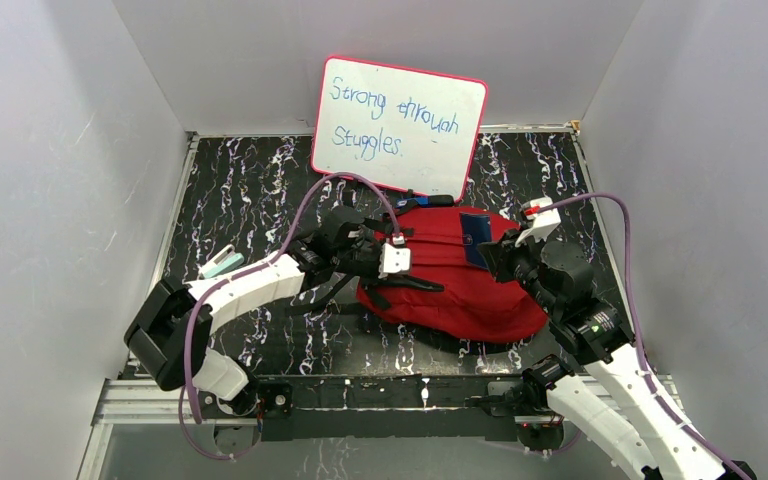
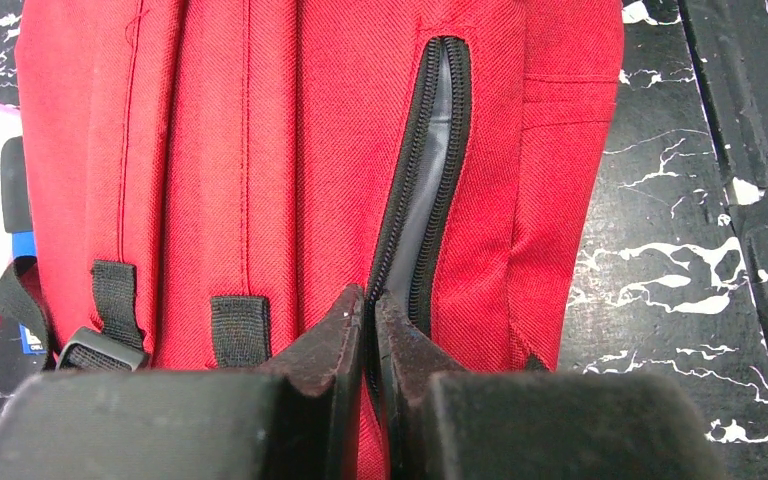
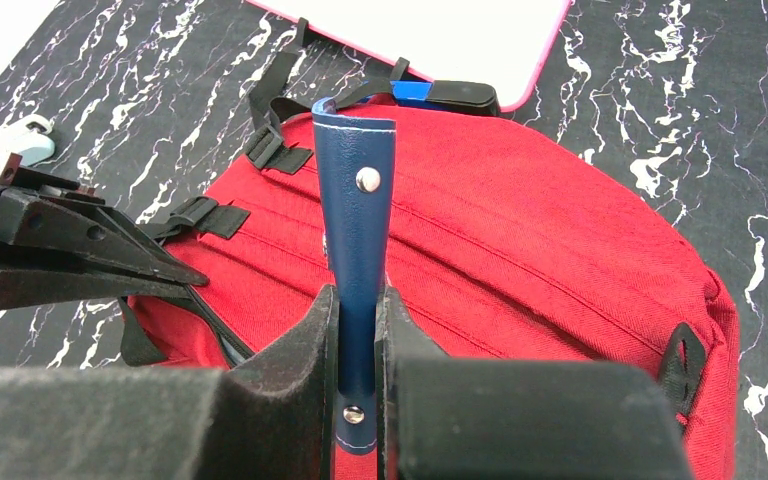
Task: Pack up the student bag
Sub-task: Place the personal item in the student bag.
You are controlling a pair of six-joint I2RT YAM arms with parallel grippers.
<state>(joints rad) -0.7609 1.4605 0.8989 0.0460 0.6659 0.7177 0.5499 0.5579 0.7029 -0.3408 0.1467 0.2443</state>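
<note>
The student bag [image 1: 460,275] lies flat on the black marbled table [image 1: 240,200], between the two grippers. The left gripper's [image 2: 370,305] fingers are pressed together at the near end of an unzipped pocket opening [image 2: 430,190]. This slit runs straight away from the fingertips and shows grey lining between its black zipper teeth. Whether the tips pinch a zipper pull or only fabric is hidden by the fingers themselves. Just to the left of those fingers, two short black strap loops [image 2: 238,328] are sewn to the red cloth. The right gripper [image 3: 357,300] is clamped on a flat blue case [image 3: 358,210] with silver snap studs. The case stands upright out of the fingers, above the bag's red top panel, and its upper end curls over. Beyond the case, past the bag's far edge, a black marker with a blue cap [image 3: 450,93] lies on the table. Behind that leans a pink-rimmed whiteboard [image 1: 400,125] with blue handwriting. A small pale teal object [image 1: 222,263] sits on the table beside the left forearm, well away from either set of fingers.
</note>
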